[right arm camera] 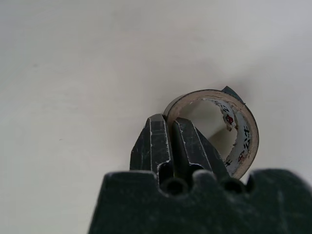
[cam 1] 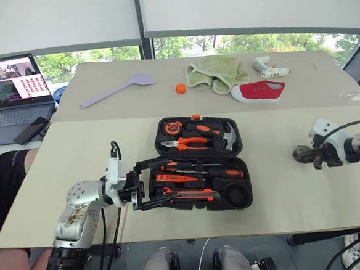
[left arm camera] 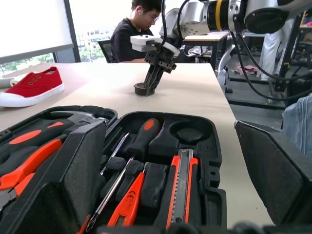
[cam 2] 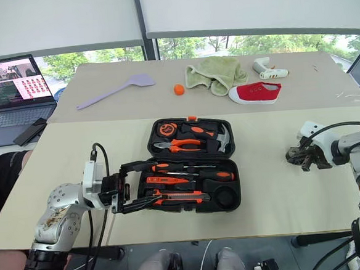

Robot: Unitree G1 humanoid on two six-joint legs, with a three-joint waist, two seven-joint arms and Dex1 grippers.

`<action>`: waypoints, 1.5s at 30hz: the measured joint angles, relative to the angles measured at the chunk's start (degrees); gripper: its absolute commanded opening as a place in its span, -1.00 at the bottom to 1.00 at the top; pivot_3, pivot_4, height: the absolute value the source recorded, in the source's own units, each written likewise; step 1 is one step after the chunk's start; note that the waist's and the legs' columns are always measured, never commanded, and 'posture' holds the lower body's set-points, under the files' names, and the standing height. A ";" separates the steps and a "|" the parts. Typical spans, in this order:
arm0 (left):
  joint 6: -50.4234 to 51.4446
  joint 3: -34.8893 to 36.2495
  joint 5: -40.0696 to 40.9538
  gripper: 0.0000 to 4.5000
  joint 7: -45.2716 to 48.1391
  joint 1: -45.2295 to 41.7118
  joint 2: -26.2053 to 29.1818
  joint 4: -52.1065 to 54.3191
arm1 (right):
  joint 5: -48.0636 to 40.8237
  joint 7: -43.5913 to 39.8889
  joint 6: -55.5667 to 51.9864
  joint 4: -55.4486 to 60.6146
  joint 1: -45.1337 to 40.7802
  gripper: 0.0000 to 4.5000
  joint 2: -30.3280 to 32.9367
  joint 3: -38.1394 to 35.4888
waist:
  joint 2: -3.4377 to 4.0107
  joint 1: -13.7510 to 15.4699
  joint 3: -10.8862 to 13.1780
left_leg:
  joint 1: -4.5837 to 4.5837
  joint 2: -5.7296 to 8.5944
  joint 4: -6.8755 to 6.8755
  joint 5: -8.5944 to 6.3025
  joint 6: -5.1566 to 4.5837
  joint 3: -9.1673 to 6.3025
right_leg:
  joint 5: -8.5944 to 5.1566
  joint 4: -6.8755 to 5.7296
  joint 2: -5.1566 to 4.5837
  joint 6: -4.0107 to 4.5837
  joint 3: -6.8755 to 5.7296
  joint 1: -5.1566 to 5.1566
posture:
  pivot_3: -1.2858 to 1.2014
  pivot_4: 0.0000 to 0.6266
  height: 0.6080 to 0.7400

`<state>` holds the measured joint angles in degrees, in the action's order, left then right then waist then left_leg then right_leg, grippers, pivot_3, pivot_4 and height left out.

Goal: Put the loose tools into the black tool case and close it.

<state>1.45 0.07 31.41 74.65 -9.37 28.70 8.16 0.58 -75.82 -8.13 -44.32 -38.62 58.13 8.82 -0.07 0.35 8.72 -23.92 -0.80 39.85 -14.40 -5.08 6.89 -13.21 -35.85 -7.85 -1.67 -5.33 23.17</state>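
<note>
two grippers are at work over the beige table (cam 1: 276, 184). the right gripper (cam 1: 307, 154) has its fingers pressed together on the wall of the small grey tape roll (right arm camera: 229, 127), one finger inside the ring and one outside, with the roll resting on the table well to the right of the black tool case (cam 1: 201, 162). the left gripper (cam 1: 148, 185) lies level at the case's left end, its fingers spread wide to either side of the near half's left edge. just past its fingertips, in the recesses of that half, sit the two black-and-orange-handled screwdrivers (cam 1: 223, 173), the slim orange tester screwdriver (left arm camera: 127, 204) and the orange-black utility knife (left arm camera: 181, 187). the case lies open.
</note>
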 measured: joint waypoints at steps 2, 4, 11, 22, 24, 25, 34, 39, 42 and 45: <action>-0.33 0.05 0.05 1.00 1.28 0.51 1.09 -0.21 | -4.84 -7.63 -1.07 7.42 1.24 -1.00 0.66 -0.75 | 0.08 -0.24 0.04 | 0.01 -0.03 -0.02 0.00 0.00 0.00 | 0.00 -0.01 -0.01 0.00 0.00 0.01 | 0.03 -0.52 1.00; -1.48 0.07 0.00 1.00 2.90 1.00 2.16 -0.37 | -11.20 -12.18 -6.81 18.08 2.31 -1.00 1.32 -1.01 | 0.14 -0.72 0.08 | 0.01 -0.06 -0.06 0.00 0.02 -0.03 | 0.00 -0.03 -0.04 0.01 0.00 0.05 | 0.03 -0.52 1.00; -2.25 0.31 0.26 1.00 4.90 3.78 4.11 -1.61 | -27.70 -10.27 -34.08 59.02 10.19 -1.00 1.40 0.72 | 0.10 -0.23 0.11 | 0.02 -0.05 -0.04 -0.41 0.41 -0.24 | -0.03 0.01 -0.61 0.07 -0.27 0.07 | 0.03 -0.52 1.00; -1.05 0.54 0.27 1.00 5.64 5.40 7.35 -1.09 | -20.58 1.50 -38.06 66.22 13.17 -1.00 -0.43 10.43 | 0.01 0.32 0.14 | -0.15 0.03 0.03 -0.31 0.43 -0.15 | 0.03 0.04 -0.49 -0.03 -0.29 0.21 | 0.03 -0.52 1.00; -0.28 0.53 0.25 1.00 5.64 5.39 7.97 -1.07 | -19.15 1.52 -37.16 66.20 13.29 -1.00 -0.03 11.62 | 0.01 0.28 0.15 | -0.16 0.04 0.03 -0.31 0.41 -0.15 | 0.03 0.04 -0.46 -0.03 -0.30 0.22 | 0.03 -0.52 1.00; -0.11 0.54 0.24 1.00 5.64 5.38 8.16 -1.05 | -18.25 1.47 -35.94 66.22 13.28 -1.00 0.11 12.01 | 0.01 0.31 0.14 | -0.15 0.04 0.04 -0.31 0.39 -0.14 | 0.03 0.04 -0.41 -0.04 -0.31 0.20 | 0.03 -0.52 1.00; -0.10 1.10 0.08 1.00 2.42 6.34 8.09 0.76 | -17.88 0.48 -36.33 66.28 11.95 -0.26 0.42 12.49 | -0.06 0.40 0.16 | -0.16 0.03 0.06 -0.35 0.37 -0.20 | 0.03 0.07 -0.47 -0.04 -0.34 0.17 | 0.03 -0.52 1.00; 0.53 1.34 0.04 1.00 0.98 6.40 9.51 1.26 | -18.05 -0.93 -34.29 64.71 11.88 0.44 -0.07 11.07 | -0.07 0.40 0.17 | -0.20 0.04 0.02 -0.17 0.07 -0.20 | 0.00 0.08 -0.32 -0.03 -0.39 0.19 | 0.03 -0.52 1.00; 1.40 2.33 0.03 1.00 -0.46 6.19 9.99 1.28 | -21.59 -5.17 -30.14 62.81 13.61 0.44 -0.58 9.57 | -0.12 0.39 0.20 | -0.23 0.04 0.02 -0.17 0.04 -0.20 | 0.01 0.12 -0.33 -0.04 -0.40 0.18 | 0.03 -0.52 1.00; 3.23 3.55 0.16 0.89 -4.07 5.13 9.65 1.14 | -25.52 -6.62 -27.69 60.12 14.26 0.45 -1.79 4.42 | -0.15 0.38 0.23 | -0.23 0.04 0.04 -0.17 0.04 -0.20 | 0.03 0.10 -0.33 -0.06 -0.38 0.17 | 0.03 -0.52 1.00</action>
<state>4.68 3.63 31.56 70.58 -4.24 38.34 9.30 -24.93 -82.44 -35.82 15.81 -24.36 56.34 13.24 -0.22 0.73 8.94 -24.15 -0.76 39.88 -14.56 -5.04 6.69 -13.17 -35.75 -8.19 -1.73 -5.71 23.34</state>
